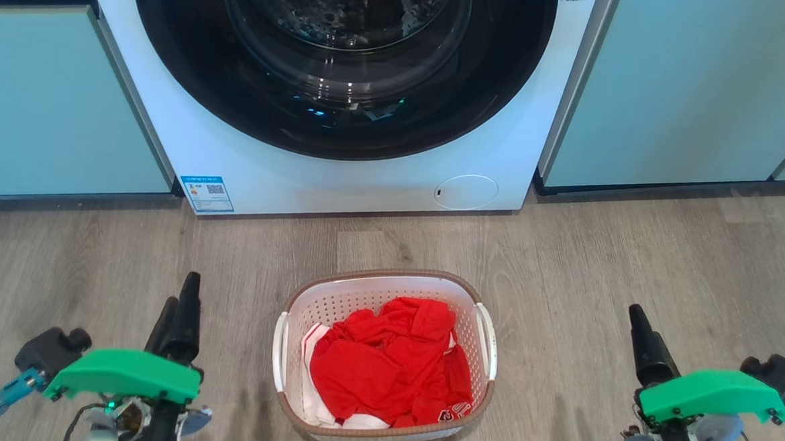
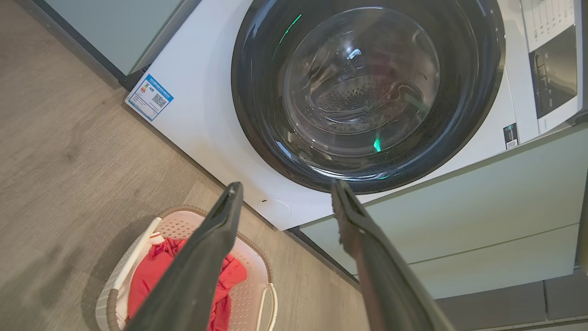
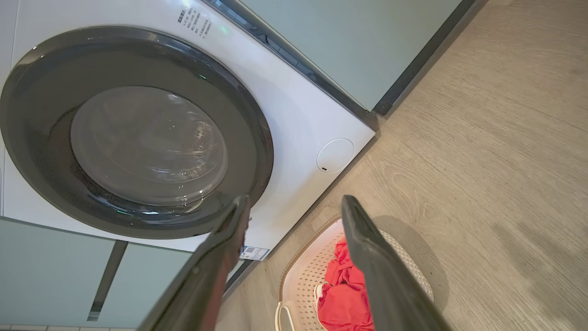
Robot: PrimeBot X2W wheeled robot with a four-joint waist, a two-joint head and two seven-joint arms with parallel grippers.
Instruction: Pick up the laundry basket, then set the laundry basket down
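**Basket on the floor before the washer, both grippers open and clear of it**

The laundry basket (image 1: 361,301) stands on the grey wood-look floor (image 1: 632,260), just in front of the white washing machine (image 1: 247,166) and roughly centred between the two arms. It holds crumpled red clothing (image 1: 392,361) lying over a white garment (image 1: 315,351). A white print shows on the red cloth near the basket's front right corner, too small to read.

The left gripper (image 1: 182,288) hangs to the basket's left and the right gripper (image 1: 639,327) well to its right, neither touching it. In the left wrist view the left gripper (image 2: 287,184) has its fingers spread with nothing between them. The right wrist view shows the right gripper (image 3: 295,198) likewise spread and empty.

A blue-and-white sticker (image 1: 207,193) with a QR code sits at the washer's lower left corner; its lettering cannot be made out. The right wrist view shows lines of small print (image 3: 193,20) near the top of the washer's front, also illegible. A small dark label (image 2: 510,136) sits below the control panel (image 2: 553,71), unreadable.
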